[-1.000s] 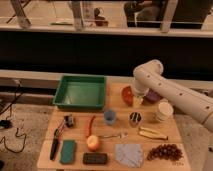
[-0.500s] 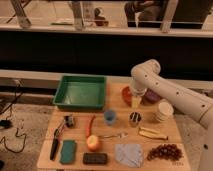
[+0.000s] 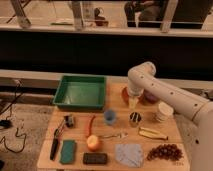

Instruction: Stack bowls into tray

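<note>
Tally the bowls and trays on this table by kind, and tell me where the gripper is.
Bowls: 2, the orange-red bowl and the dark purple bowl
Trays: 1, the green tray
Total: 3
The gripper is at the orange-red bowl, right of the green tray.

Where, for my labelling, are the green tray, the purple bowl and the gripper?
green tray (image 3: 59,94), camera view, left wall.
purple bowl (image 3: 150,97), camera view, front side.
gripper (image 3: 132,103), camera view, between fingertips, above orange bowl (image 3: 125,94).

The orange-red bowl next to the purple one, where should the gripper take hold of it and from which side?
Probably its rim, from above: the orange-red bowl sits upright, mouth up, so one finger can go inside the wall, one outside. Take the rim nearest the green tray, away from the purple bowl. The gripper hangs open right over it.
</note>
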You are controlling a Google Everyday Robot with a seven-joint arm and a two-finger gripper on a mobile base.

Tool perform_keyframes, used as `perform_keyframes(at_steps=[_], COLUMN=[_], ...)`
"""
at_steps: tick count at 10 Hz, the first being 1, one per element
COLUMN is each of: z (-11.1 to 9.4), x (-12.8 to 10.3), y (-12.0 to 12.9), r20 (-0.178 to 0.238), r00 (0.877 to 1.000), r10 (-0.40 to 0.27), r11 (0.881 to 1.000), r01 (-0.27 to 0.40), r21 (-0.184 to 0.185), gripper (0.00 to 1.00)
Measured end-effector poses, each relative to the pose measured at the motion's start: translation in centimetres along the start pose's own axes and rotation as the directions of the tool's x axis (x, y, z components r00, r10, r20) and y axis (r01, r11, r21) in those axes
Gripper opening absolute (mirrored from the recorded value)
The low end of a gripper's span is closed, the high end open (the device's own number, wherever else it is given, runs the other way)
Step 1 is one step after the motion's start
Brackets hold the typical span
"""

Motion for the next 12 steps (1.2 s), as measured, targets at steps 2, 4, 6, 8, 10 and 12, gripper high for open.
perform_keyframes(at_steps=[2,4,6,8,10,12], z=[0.7,1.4,1.8,2.5,3.4,4.0], x=[0.1,0.8,2.3,2.9,3.5,3.1], y=[-0.2,-0.6,-0.7,-0.6,-0.4,-0.4], r20=[-0.010,-0.027,-0.045,-0.057,-0.067,-0.048], r00=[1.000,0.999,0.998,0.997,0.996,0.998], r10=[0.005,0.021,0.048,0.059,0.063,0.051], r11=[1.000,1.000,0.998,0.998,0.997,0.997], r01=[-0.005,-0.022,-0.050,-0.061,-0.065,-0.053], r21=[-0.009,-0.020,-0.024,-0.028,-0.036,-0.048], gripper=[0.80,0.80,0.80,0.80,0.80,0.80])
